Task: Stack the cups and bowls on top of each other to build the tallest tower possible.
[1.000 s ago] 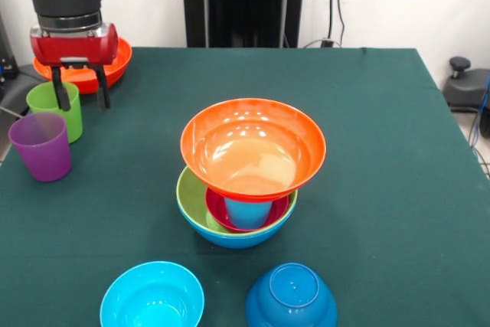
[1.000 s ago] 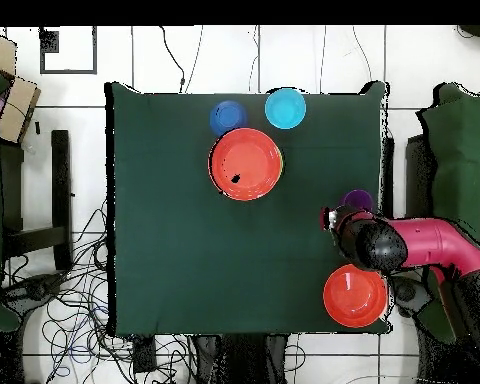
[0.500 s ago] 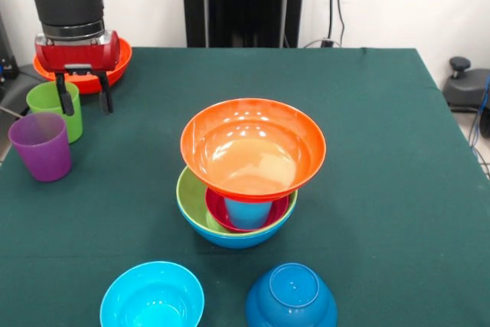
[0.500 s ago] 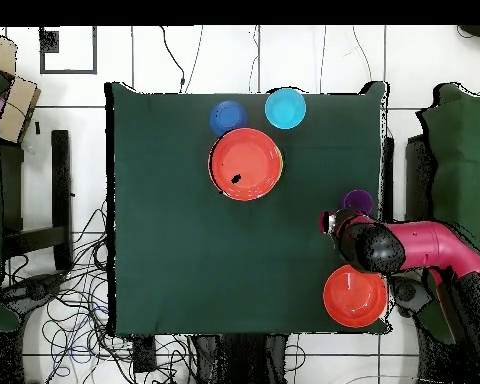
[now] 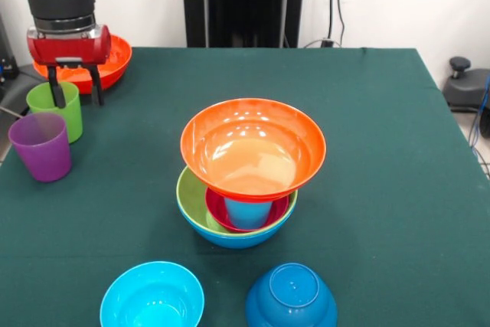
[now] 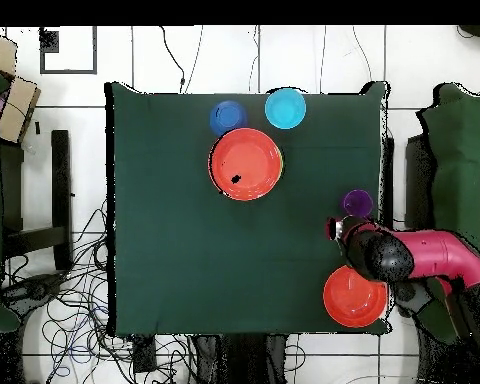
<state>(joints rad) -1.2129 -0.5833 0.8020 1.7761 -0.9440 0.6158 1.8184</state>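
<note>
The tower stands mid-table: a large blue bowl (image 5: pixel 233 237) holds a lime green bowl (image 5: pixel 190 201), a small magenta bowl (image 5: pixel 220 216) and a light blue cup (image 5: pixel 246 212). A large orange bowl (image 5: pixel 253 147) rests on top, slightly tilted, and shows from above as the orange bowl (image 6: pixel 246 164). At the left edge stand a lime green cup (image 5: pixel 55 110) and a purple cup (image 5: pixel 40 145). My gripper (image 5: pixel 75 97) hangs open at the green cup. One finger is over the cup's mouth, the other just right of its wall. Nothing is held.
A second orange bowl (image 5: pixel 111 63) lies behind the gripper at the far left corner. A small cyan bowl (image 5: pixel 151 296) and an upside-down dark blue bowl (image 5: pixel 291 296) sit at the near edge. Overhead, the arm (image 6: pixel 414 258) hides the green cup, beside the purple cup (image 6: pixel 358 203).
The gripper has lowered a little and shifted left and back, toward the corner orange bowl, staying open. No cup or bowl has moved.
</note>
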